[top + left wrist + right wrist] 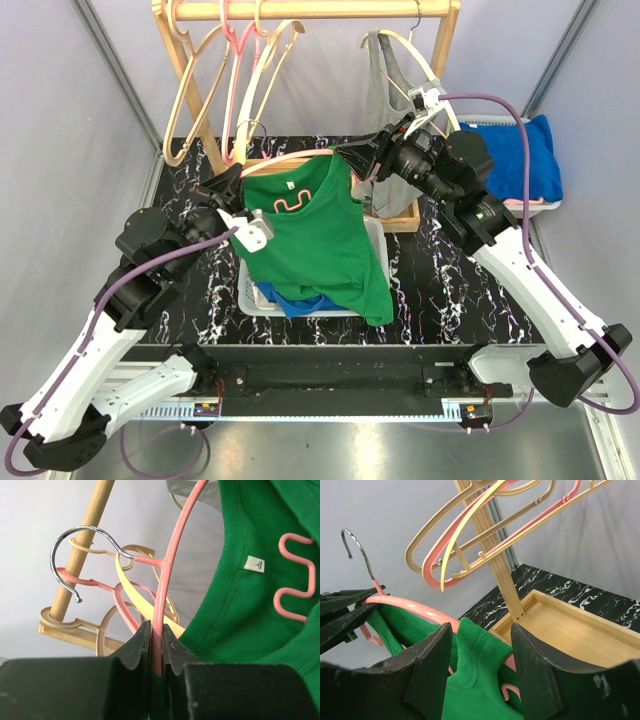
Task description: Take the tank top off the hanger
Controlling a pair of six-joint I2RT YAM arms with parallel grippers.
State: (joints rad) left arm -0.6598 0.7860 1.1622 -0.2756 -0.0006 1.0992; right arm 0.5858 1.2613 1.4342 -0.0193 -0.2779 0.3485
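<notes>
A green tank top [320, 240] hangs on a pink hanger [290, 158] held in the air over the table. My left gripper [157, 640] is shut on the hanger's pink bar [170, 555], just below its metal hook [62, 555]. The tank top's neckline and size label [254, 564] show to the right of it. My right gripper [481, 630] stands open, and its jaws straddle the tank top's ribbed shoulder strap [482, 647] where it lies over the hanger's far end [405, 605]. From above, the right gripper [357, 160] sits at the garment's upper right corner.
A wooden rack [310, 10] at the back carries several empty hangers [240, 80] and a grey garment [380, 90]. Its wooden base tray [575, 625] lies below my right gripper. A white basket [255, 300] with blue cloth [300, 303] sits under the tank top. A blue cloth [520, 155] lies at right.
</notes>
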